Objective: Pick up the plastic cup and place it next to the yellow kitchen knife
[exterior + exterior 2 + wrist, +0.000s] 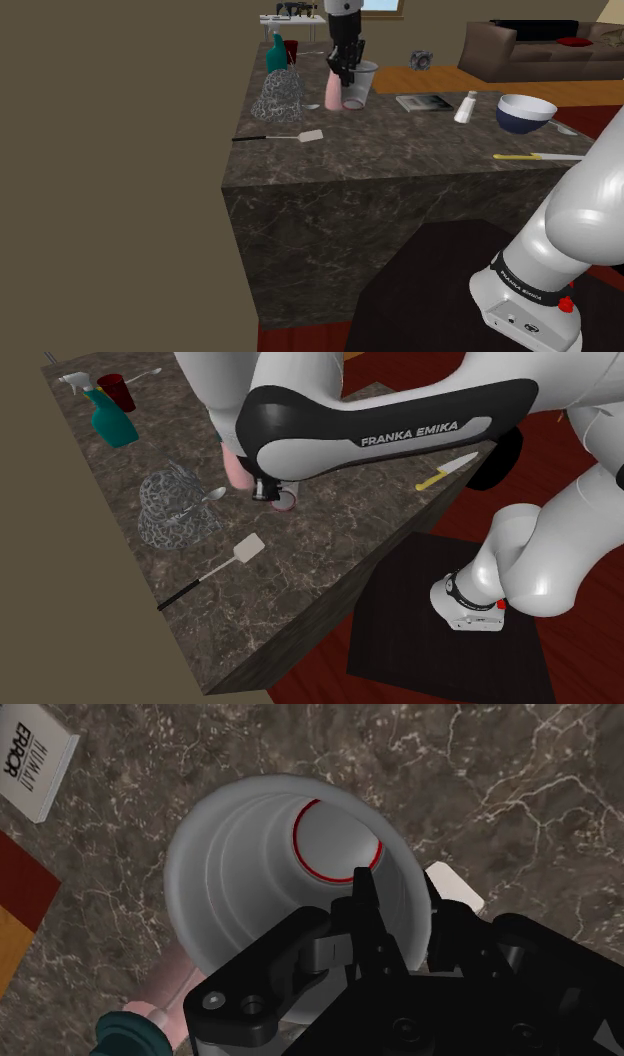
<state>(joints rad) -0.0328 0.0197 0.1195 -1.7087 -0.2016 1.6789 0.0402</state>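
The ribbed white cup (250, 854) is standing near a white "HUMAN ERROR" book (35, 759). My black gripper (405, 889) is straddling its wall, and I cannot tell whether it is pinching.

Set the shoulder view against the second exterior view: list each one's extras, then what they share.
Shoulder view's extras: the blue bowl, white shaker, book and brown sofa. Second exterior view's extra: what looks like a spoon beside the dark red cup. Shared: the white cup, yellow knife, spatula and teal spray bottle.
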